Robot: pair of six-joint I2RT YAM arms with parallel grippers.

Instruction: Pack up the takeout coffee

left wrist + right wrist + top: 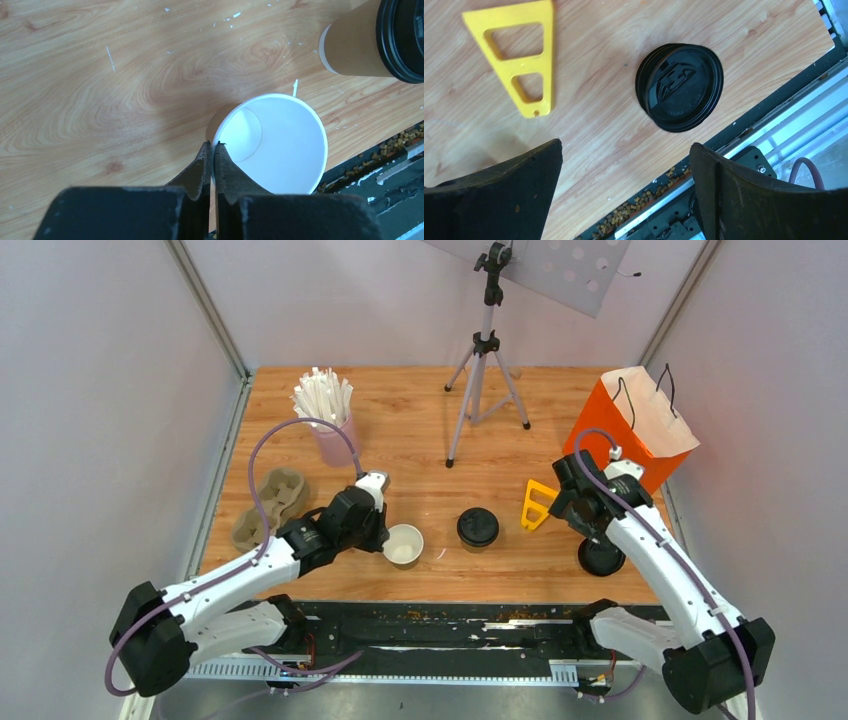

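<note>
L gripper (212, 148) is clamped tight on the rim of the open cup (280, 145), w/ the paper wall caught between its fingers, at bottom centre of the left wrist view. The cup is small, kraft-brown outside w/ a white rim & lining, and its inside shows white down to the base. In the top view it stands on the table (420, 420) at lower centre, just right of the L gripper.

A 2nd kraft cup w/ a black lid (360, 45) sits at upper right of the left wrist view, apart from the open one. It has a pale band near its base.

R gripper (625, 146) has its jaws spread wide & grips nothing. It hangs above a loose black lid (680, 87) that lies flat on the table at centre right of the right wrist view, near the table's front edge. The lid top has raised moulded shapes, not legible as text. A yellow triangular piece (516, 55) w/ two cut-outs lies at upper left.
</note>
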